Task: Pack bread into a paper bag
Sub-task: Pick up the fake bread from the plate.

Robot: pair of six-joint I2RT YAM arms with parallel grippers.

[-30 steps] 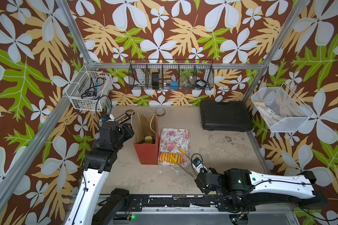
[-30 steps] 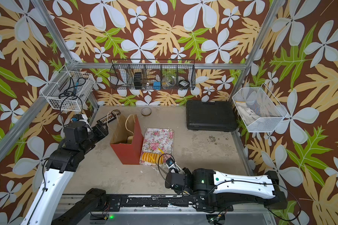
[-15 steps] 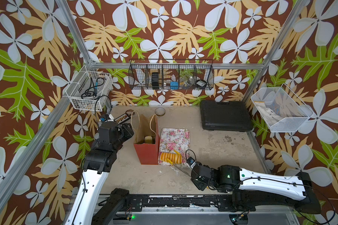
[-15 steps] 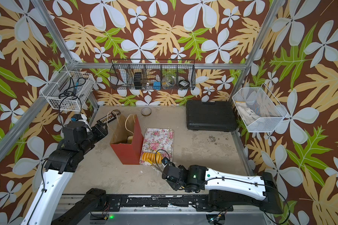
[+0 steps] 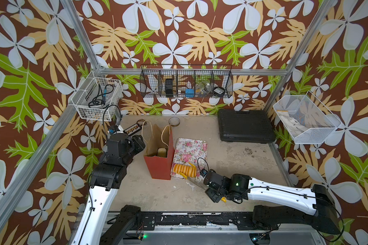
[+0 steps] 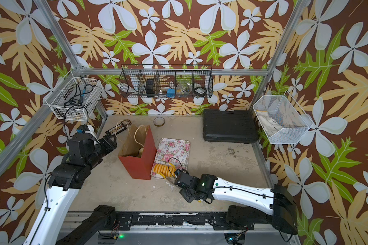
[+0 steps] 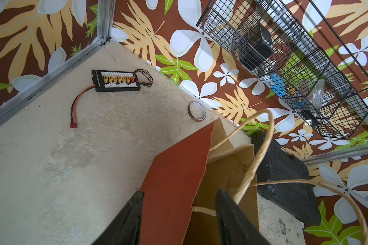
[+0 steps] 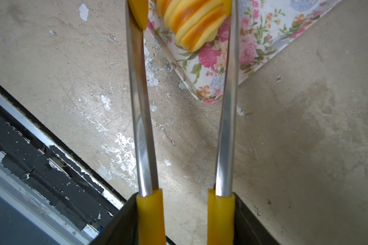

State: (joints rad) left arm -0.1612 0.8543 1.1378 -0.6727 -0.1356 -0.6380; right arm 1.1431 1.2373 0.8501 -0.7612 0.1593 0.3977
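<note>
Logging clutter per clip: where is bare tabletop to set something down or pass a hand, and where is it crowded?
Free: the stretch beside the floral tray, in front of the black case; also between paper bag and front rail. Crowded: bag, tray, loaf and tongs packed together.

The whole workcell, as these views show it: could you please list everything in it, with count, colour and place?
paper bag: 1, red outside, brown inside, upright, left of the tray
ridged loaf: 1, golden-yellow, tray's near end
bread piece: 1, tan, inside the bag
floral tray: 1, white with pink flowers, mid-table
tongs: 1, steel with yellow grips, tips either side of the loaf
hard case: 1, black, table's far right
tape roll: 1, brownish, by the back wall
connector board: 1, black, far left corner
black wire basket: 1, black, back wall
white wire basket: 1, white, left wall
white mesh basket: 1, white, right wall
left hand: 1, black, astride the bag's rim
right hand: 1, black, holding the tongs
</note>
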